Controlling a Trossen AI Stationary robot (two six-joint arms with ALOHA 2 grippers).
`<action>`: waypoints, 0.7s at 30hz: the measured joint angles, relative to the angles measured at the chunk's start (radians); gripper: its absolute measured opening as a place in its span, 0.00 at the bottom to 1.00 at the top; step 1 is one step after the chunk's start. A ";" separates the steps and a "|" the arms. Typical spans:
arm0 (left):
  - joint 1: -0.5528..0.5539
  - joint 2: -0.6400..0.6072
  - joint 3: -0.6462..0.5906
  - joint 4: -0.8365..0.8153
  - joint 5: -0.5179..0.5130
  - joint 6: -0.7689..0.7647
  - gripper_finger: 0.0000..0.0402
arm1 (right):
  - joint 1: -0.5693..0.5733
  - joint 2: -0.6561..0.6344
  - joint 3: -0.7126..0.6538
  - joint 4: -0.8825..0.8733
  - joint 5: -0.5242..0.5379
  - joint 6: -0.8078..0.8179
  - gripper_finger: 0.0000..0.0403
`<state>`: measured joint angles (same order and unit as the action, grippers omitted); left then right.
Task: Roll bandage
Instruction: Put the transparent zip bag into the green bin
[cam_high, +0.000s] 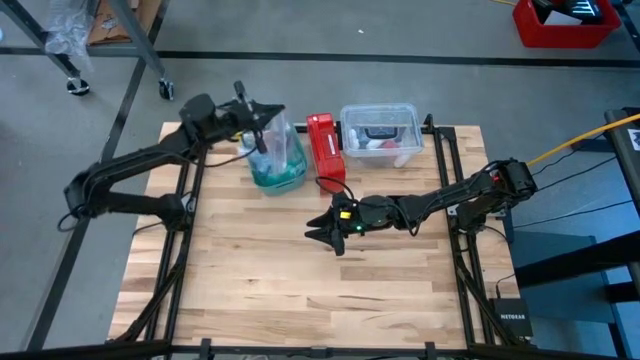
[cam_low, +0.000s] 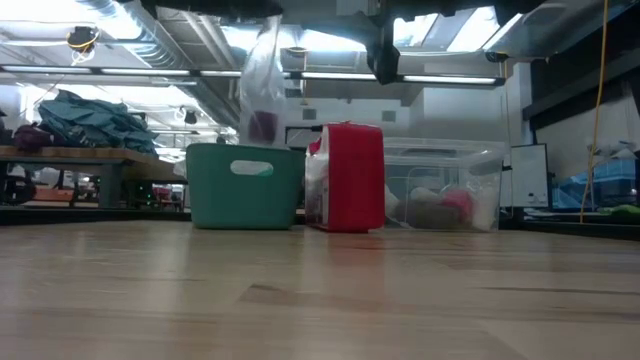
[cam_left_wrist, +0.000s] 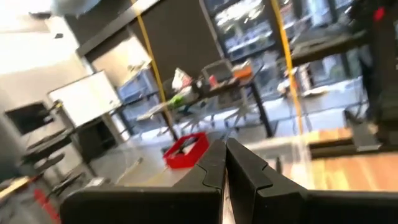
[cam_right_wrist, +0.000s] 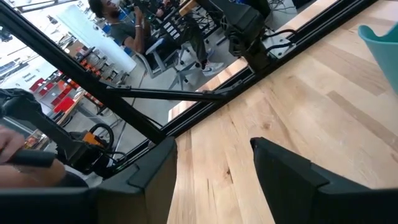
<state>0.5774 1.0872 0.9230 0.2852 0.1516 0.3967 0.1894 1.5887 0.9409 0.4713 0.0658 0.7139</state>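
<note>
While my left gripper (cam_high: 262, 128) hangs over the teal plastic bin (cam_high: 277, 172) at the upper middle of the high view, it holds up a clear plastic bag (cam_low: 262, 85). I judge the bag is lifted this way so its contents clear the bin. Low in the bag, in the low view, sits a small dark purple lump (cam_low: 263, 126), which I take to be the bandage, still packed and not yet laid out for rolling. My left fingers (cam_left_wrist: 214, 168) are pressed together in the wrist view, with only a thin seam between them, pinching the bag's top.

My right gripper (cam_high: 333, 232) waits just below the centre of the high view, well above the bare wooden table (cam_high: 270, 280). Its fingers (cam_right_wrist: 155, 174) stand well apart and hold nothing.

A red box (cam_high: 324, 148) stands just right of the bin, and a clear plastic lidded container (cam_high: 380, 135) sits beside that, both untouched.
</note>
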 joint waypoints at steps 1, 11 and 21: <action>0.018 -0.002 0.000 -0.017 0.000 0.004 0.00 | 0.000 0.000 0.000 0.001 0.000 0.000 0.52; 0.159 -0.001 -0.001 -0.278 0.014 -0.046 0.00 | 0.000 -0.001 0.000 0.002 -0.036 0.049 0.52; 0.179 0.129 -0.002 -0.504 0.093 -0.015 0.00 | 0.000 -0.001 0.001 0.004 -0.032 0.054 0.52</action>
<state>0.7559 1.2163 0.9215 -0.2193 0.2449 0.3814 0.1894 1.5875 0.9417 0.4753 0.0338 0.7677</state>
